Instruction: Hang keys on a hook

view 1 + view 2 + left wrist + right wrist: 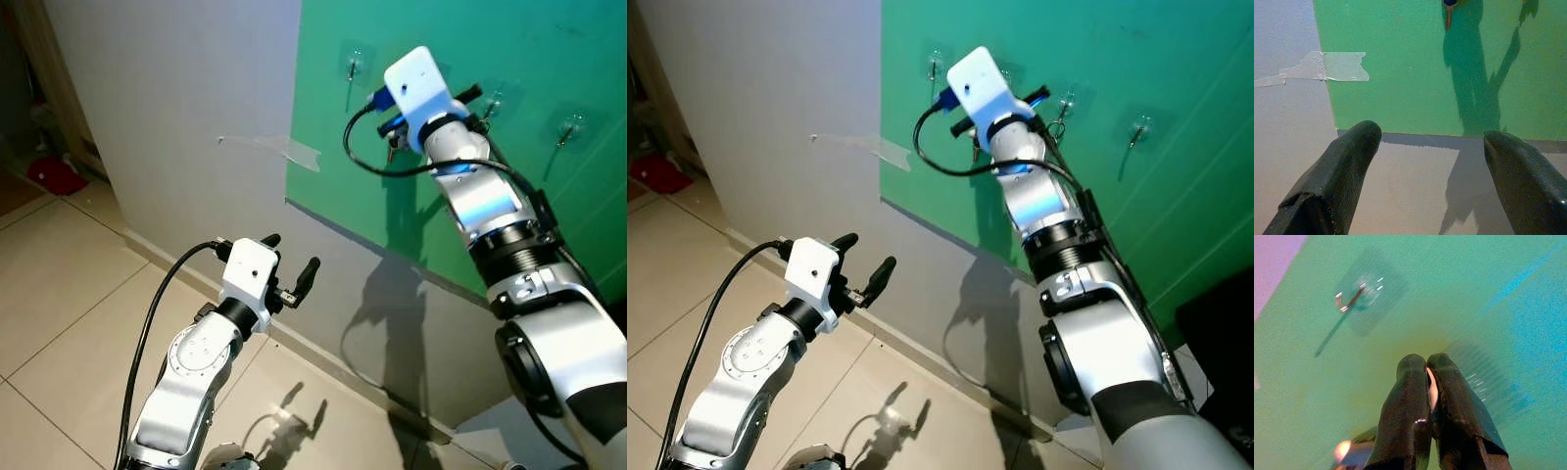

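Note:
My right gripper [462,98] is raised against the green wall panel [549,206], between two clear stick-on hooks. In the right wrist view its fingers [1449,396] are pressed shut on something pale, the keys' ring. A key with a blue head [392,137] dangles below the wrist. One metal hook [1353,298] sits off to the side of the fingertips, apart from them. Hooks [353,67] [493,103] [570,125] line the panel. My left gripper [291,262] is open and empty, low down, pointing at the wall.
The grey wall [186,127] carries a strip of clear tape [289,149] at the panel's edge. Beige floor tiles [69,294] lie below. A red object [56,174] lies on the floor at far left by a doorway.

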Available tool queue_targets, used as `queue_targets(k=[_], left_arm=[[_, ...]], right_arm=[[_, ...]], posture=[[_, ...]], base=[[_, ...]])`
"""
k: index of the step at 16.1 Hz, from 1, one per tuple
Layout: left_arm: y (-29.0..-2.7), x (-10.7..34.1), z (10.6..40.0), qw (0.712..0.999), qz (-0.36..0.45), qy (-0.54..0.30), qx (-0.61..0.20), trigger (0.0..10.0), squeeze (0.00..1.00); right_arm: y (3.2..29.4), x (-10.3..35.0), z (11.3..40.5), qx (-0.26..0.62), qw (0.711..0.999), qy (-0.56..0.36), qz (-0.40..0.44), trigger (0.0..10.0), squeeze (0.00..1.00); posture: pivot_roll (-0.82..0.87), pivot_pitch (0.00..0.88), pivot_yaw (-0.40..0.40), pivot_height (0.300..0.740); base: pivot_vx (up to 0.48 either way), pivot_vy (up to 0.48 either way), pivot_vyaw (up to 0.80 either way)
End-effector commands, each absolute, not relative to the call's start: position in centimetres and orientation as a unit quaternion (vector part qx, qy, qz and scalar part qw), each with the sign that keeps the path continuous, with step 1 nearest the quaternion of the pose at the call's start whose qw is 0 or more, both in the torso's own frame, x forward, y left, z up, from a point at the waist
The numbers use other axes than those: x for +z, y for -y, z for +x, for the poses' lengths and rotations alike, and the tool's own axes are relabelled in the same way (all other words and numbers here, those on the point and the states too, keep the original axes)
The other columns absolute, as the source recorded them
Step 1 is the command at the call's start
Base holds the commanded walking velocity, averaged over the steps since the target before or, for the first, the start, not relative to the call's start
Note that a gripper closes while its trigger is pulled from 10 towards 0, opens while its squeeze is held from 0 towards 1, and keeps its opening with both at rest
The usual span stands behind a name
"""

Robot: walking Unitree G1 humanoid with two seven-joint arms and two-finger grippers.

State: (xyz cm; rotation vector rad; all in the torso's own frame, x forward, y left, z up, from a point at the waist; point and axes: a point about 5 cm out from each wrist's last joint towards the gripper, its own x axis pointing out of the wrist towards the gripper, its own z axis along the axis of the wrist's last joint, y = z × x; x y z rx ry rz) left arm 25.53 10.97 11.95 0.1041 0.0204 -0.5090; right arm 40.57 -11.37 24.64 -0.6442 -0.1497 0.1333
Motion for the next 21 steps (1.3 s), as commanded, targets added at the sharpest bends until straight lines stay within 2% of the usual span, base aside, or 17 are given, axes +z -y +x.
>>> queue_targets(k=[1, 4, 5, 6, 21], left_arm=[[-10.4, 12.6, 25.5, 0.964, 0.053, 0.002, -0.262, 10.0, 0.00], [-10.4, 12.6, 25.5, 0.964, 0.052, 0.002, -0.261, 10.0, 0.00], [-10.5, 12.6, 25.5, 0.964, 0.053, 0.001, -0.260, 10.0, 0.00], [-10.5, 12.6, 25.5, 0.964, 0.054, 0.001, -0.260, 10.0, 0.00], [-10.6, 12.4, 25.1, 0.964, 0.053, -0.006, -0.260, 10.0, 0.00]], right_arm=[[11.7, 23.7, 40.4, 0.069, 0.947, 0.054, -0.310, 10.0, 0.00], [11.6, 23.1, 40.3, 0.076, 0.949, 0.044, -0.304, 10.0, 0.00], [11.7, 23.1, 40.3, 0.076, 0.949, 0.041, -0.302, 10.0, 0.14], [11.8, 22.8, 40.3, 0.084, 0.950, 0.026, -0.299, 10.0, 1.00], [11.0, 21.0, 39.3, 0.119, 0.947, 0.007, -0.300, 10.0, 1.00]], posture=[[0.13, 0.000, -0.132, 0.740], [0.13, 0.000, -0.132, 0.740], [0.13, 0.000, -0.131, 0.740], [0.13, 0.000, -0.131, 0.740], [0.13, 0.000, -0.130, 0.740]], base=[[0.000, 0.000, 0.00], [0.000, 0.000, 0.00], [0.000, 0.000, 0.00], [0.000, 0.000, 0.00], [0.000, 0.000, 0.00]])
